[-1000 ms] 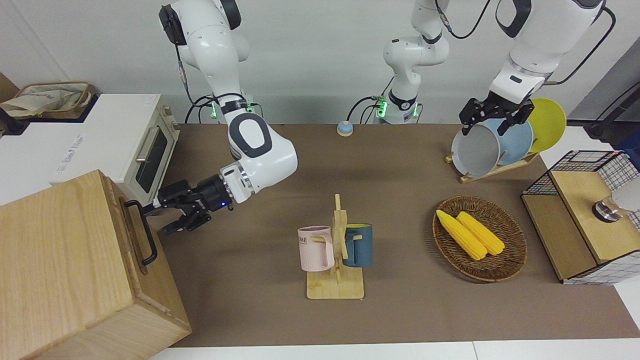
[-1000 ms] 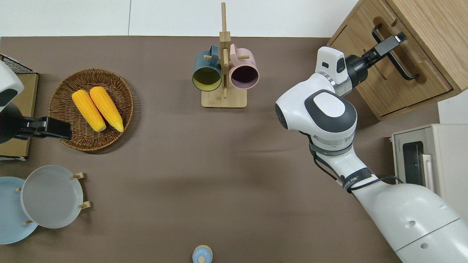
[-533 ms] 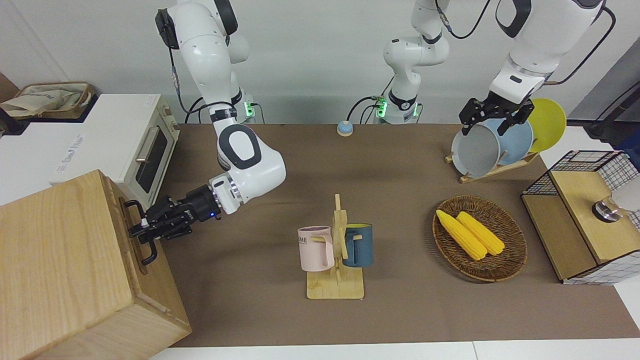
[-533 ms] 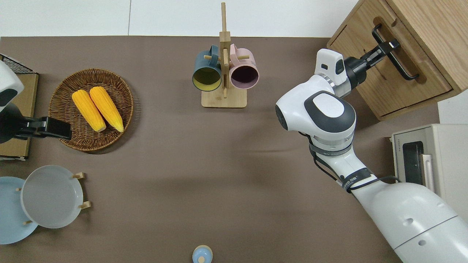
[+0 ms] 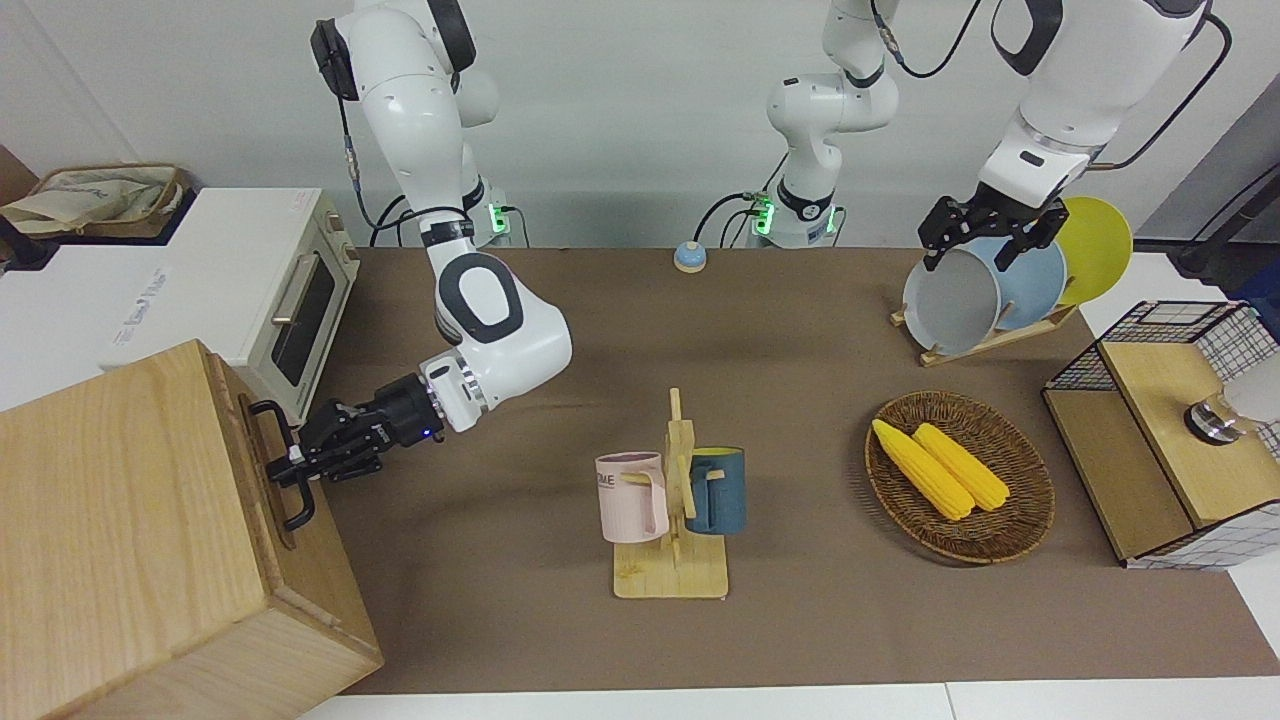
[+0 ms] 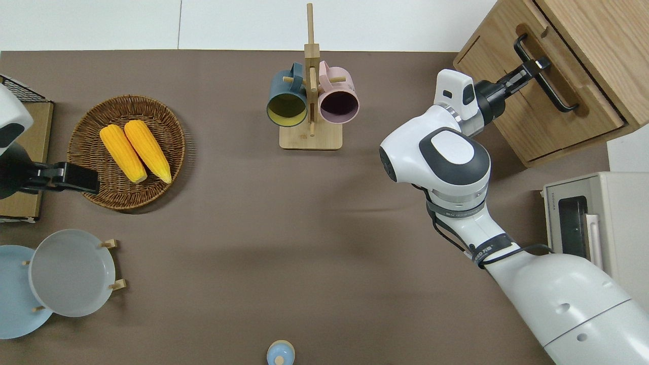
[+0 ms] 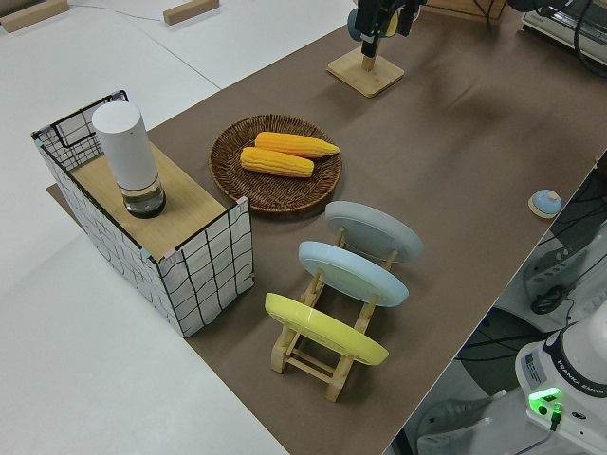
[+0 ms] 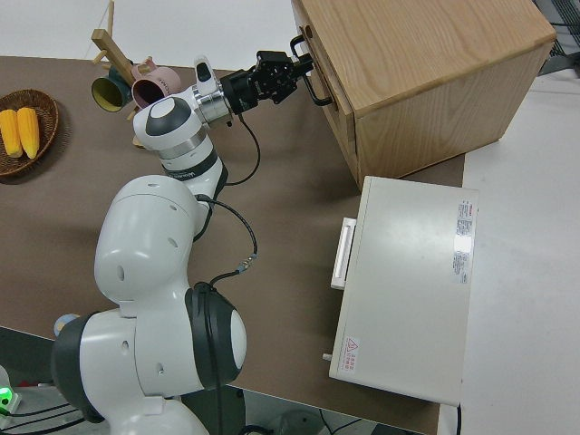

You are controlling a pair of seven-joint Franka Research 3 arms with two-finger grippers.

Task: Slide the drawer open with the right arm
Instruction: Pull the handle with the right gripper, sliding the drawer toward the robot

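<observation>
The right arm (image 5: 480, 310) reaches toward the lower left of the front view. The right gripper (image 5: 300, 462) sits at the black bar handle (image 5: 283, 463), jaws closed narrow around the bar near its middle. The drawer (image 6: 537, 99) belongs to the pale wooden box (image 5: 150, 540) at the right arm's end of the worktop (image 5: 800, 620), upper right of the overhead view. Its front stands slightly proud of the box. The left arm is parked; its jaws are wide open.

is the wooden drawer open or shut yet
Barely open: the drawer front sits almost flush with the box. The right gripper is shut on its handle.
</observation>
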